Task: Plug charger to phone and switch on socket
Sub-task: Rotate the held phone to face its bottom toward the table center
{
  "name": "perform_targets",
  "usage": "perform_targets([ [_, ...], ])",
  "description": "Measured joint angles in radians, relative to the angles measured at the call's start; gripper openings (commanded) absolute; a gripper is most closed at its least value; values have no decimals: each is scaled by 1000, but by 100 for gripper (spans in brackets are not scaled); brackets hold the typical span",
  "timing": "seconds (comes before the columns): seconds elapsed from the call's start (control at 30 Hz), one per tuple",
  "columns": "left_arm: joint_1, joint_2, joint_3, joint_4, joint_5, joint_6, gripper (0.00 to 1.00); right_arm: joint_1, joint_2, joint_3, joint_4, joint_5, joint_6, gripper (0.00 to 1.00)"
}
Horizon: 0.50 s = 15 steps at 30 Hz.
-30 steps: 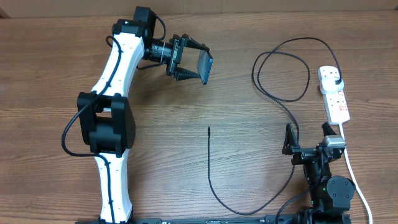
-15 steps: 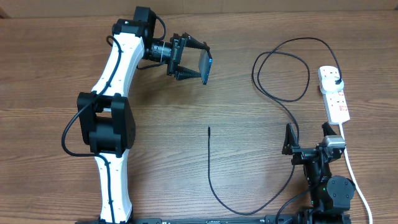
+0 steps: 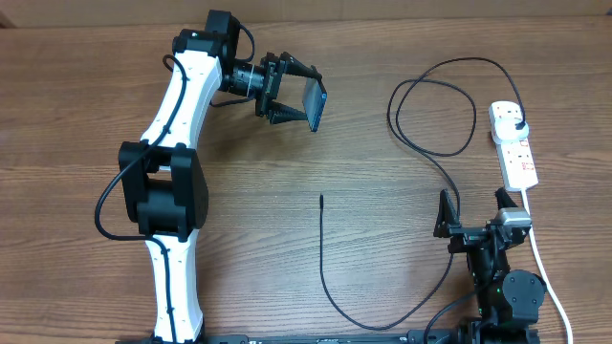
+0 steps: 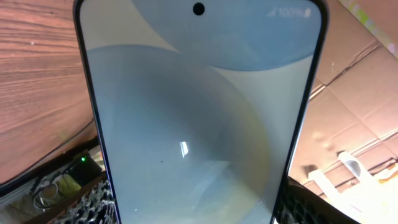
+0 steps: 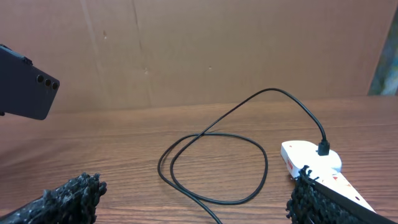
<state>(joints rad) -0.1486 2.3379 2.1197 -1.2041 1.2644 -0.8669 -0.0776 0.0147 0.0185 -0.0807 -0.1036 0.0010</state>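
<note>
Holding the phone [image 3: 315, 101] raised above the table [image 3: 249, 248], the left gripper [image 3: 304, 96] has its jaws clamped on the phone's long edges. In the left wrist view the lit screen fills the frame, camera hole uppermost. The right gripper [image 3: 473, 220] sits near the table's right front, jaws wide apart and nothing between them.

The charger [image 3: 321, 248] lies slack on the wood. Its free tip sits near the table's middle, pointing away from the robot and well apart from the phone. The cable curves back toward the right arm's base, then loops round to the socket [image 3: 517, 153], where its plug head is already seated in the end outlet.

Step in hand, by judgement: presenting the phone for plugging. The next move calls for the right gripper to reach the free tip, pinch it just behind the connector, and align it with the phone's port, which no view shows. The thin tip may swivel in the grasp. The socket switch is not yet pressed by either gripper; its state cannot be told.
</note>
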Motion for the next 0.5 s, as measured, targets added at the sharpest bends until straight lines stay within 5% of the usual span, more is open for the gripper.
perform_targets([
  [0.5,0,0,0,0,-92,6,4,0,0,0,0,0,0,100],
])
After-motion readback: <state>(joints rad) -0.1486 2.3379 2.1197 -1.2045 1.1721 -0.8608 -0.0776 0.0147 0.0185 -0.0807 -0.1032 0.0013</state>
